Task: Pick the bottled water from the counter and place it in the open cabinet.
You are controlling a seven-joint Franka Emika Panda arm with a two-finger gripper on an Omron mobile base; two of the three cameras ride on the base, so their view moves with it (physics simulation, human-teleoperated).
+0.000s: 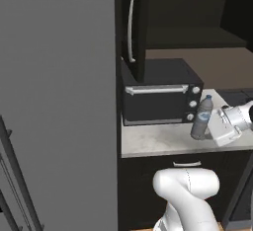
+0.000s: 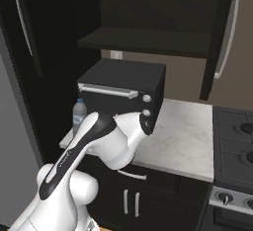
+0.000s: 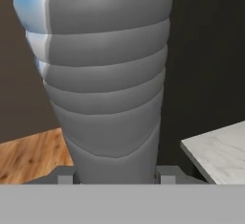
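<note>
Right now the bottled water [image 1: 202, 118] sits clamped in the gripper [image 1: 211, 126], tilted a little with its blue cap [image 1: 208, 97] leaning toward the hand, in front of the right end of the black microwave [image 1: 160, 93]. Its base appears at or just above the marble surface of the counter [image 1: 158, 141]; whether it still touches the top I cannot tell. From the right base camera the bottle [image 2: 79, 116] peeks out behind the white arm [image 2: 99, 141], at the near left corner of the marble [image 2: 185, 141], beside the microwave [image 2: 123, 92]. The hand camera looks straight along the ribbed grey body of the bottle [image 3: 107, 84], which stands between the two finger tips [image 3: 165, 174], one pressed against each side, so the jaws are closed on it. Behind it in that view lie a patch of wooden floor [image 3: 31, 158] and a corner of marble top [image 3: 217, 153]. Above the microwave hangs the open cabinet [image 2: 148, 40], near-black, its dark shelf bare at the front edge, and its door [image 1: 133, 27] swung outward with a long silver bar handle [image 1: 131, 25]. To the left in the left base view stands the tall grey refrigerator [image 1: 59, 111]. To the right of the marble in the right base view sits a dark stove [image 2: 234, 146] with knobs along its front. Below the top, the black base carries silver drawer handles [image 2: 131, 174].
</note>
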